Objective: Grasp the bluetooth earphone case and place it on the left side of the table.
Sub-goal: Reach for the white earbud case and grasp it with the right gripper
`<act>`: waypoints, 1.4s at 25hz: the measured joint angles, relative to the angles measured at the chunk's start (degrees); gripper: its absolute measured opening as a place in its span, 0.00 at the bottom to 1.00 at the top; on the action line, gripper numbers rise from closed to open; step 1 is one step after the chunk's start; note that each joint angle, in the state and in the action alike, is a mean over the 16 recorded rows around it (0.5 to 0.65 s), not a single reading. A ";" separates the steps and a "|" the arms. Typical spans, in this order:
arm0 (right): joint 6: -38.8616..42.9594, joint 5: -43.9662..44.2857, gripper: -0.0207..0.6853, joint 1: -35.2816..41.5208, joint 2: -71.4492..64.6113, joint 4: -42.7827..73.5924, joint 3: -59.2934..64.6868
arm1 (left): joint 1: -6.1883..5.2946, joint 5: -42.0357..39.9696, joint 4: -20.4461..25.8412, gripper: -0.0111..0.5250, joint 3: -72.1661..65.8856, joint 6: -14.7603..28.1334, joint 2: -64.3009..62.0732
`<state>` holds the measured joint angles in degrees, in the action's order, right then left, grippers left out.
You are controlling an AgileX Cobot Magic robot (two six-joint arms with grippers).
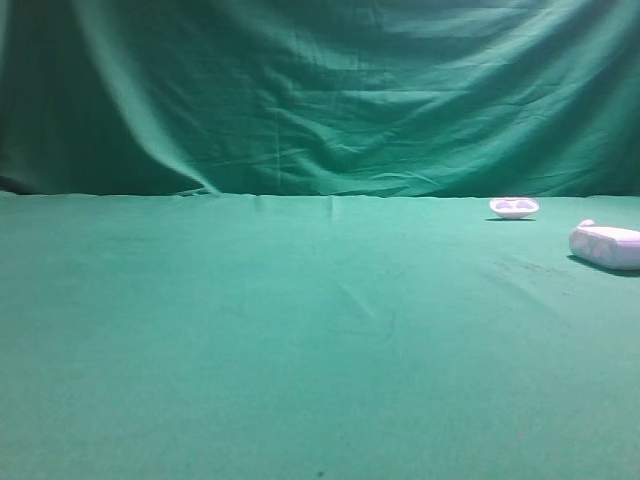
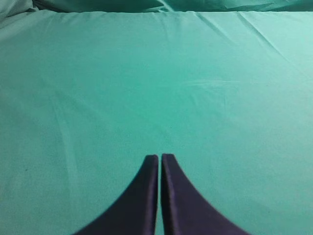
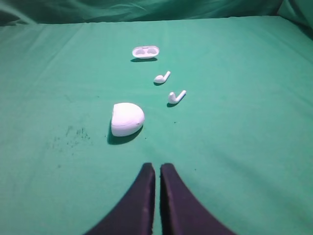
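The white rounded bluetooth earphone case (image 1: 606, 245) lies on the green table (image 1: 300, 330) at the far right edge of the high view. In the right wrist view the case (image 3: 126, 119) lies a little ahead and left of my right gripper (image 3: 157, 166), which is shut and empty. My left gripper (image 2: 159, 156) is shut and empty over bare cloth. Neither gripper shows in the high view.
A shallow white tray with two dimples (image 1: 514, 207) sits at the back right; it also shows in the right wrist view (image 3: 145, 51). Two loose white earbuds (image 3: 162, 77) (image 3: 176, 97) lie between tray and case. Green backdrop (image 1: 320, 90) hangs behind.
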<state>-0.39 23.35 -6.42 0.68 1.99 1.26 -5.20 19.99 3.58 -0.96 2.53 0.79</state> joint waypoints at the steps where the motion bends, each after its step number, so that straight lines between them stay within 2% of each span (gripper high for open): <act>1: 0.00 0.00 0.03 0.00 0.00 0.00 0.00 | 0.00 0.00 0.00 0.02 0.00 0.00 0.00; 15: 0.08 -1.74 0.03 0.00 0.00 0.57 0.08 | 0.00 0.00 0.00 0.02 0.00 0.00 0.00; 23: 0.58 -16.58 0.03 0.01 -0.05 -0.57 -0.76 | 0.00 0.00 0.00 0.02 0.00 0.00 0.00; 27: 0.03 -20.68 0.03 0.03 -1.63 -1.60 -5.23 | 0.00 0.00 0.00 0.02 0.00 0.00 0.00; 31: -0.67 -18.17 0.03 0.05 -6.64 -2.90 -12.58 | 0.00 0.00 0.00 0.02 0.00 0.00 0.00; 35: -1.60 -7.88 0.03 0.08 -15.28 -3.82 -20.97 | 0.00 0.00 0.00 0.02 0.00 0.00 0.00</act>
<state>-1.98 15.48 -6.34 -14.60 -1.83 -19.71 -5.20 19.99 3.58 -0.96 2.53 0.79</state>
